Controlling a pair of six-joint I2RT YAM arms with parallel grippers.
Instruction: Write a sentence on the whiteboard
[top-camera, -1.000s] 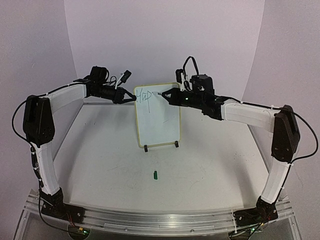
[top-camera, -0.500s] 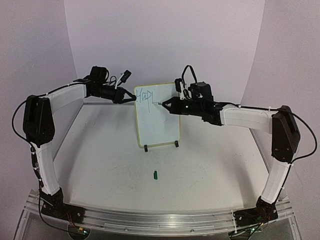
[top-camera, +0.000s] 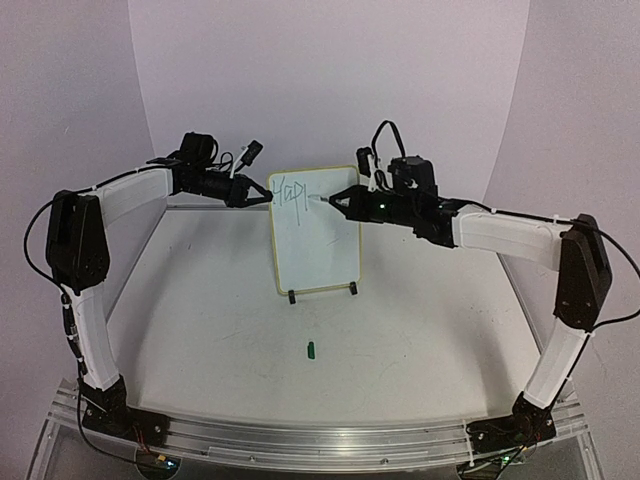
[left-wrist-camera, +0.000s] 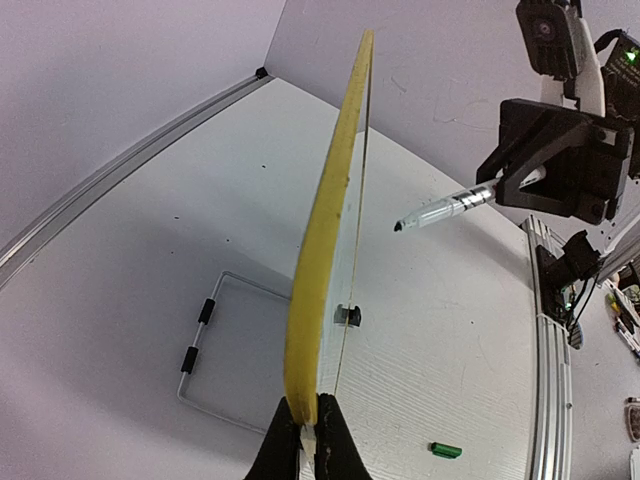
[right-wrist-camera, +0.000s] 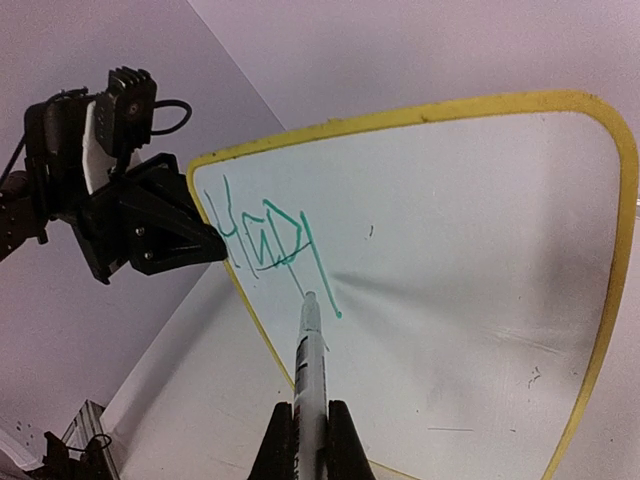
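Note:
The whiteboard (top-camera: 322, 250), white with a thin yellow rim, stands upright on a wire stand at mid-table. Green marker letters of the sentence (top-camera: 290, 192) sit at its top left, ending in a long vertical stroke (right-wrist-camera: 325, 275). My left gripper (top-camera: 268, 197) is shut on the board's upper left edge, and the left wrist view shows the yellow rim (left-wrist-camera: 325, 230) pinched between the jaws (left-wrist-camera: 308, 425). My right gripper (top-camera: 337, 200) is shut on a white pen (right-wrist-camera: 310, 370). The pen's tip (left-wrist-camera: 400, 226) points at the board's face, a short gap off it, just beside the stroke.
A small green pen cap (top-camera: 311, 349) lies on the table in front of the board. The wire stand (left-wrist-camera: 215, 350) with black feet reaches behind the board. A metal rail (top-camera: 300, 440) runs along the near edge. Lilac walls close in the back and sides.
The right gripper drew a long vertical stroke downward after the earlier letters, then came back up and lifted the pen tip slightly off the board. The left arm has not moved.

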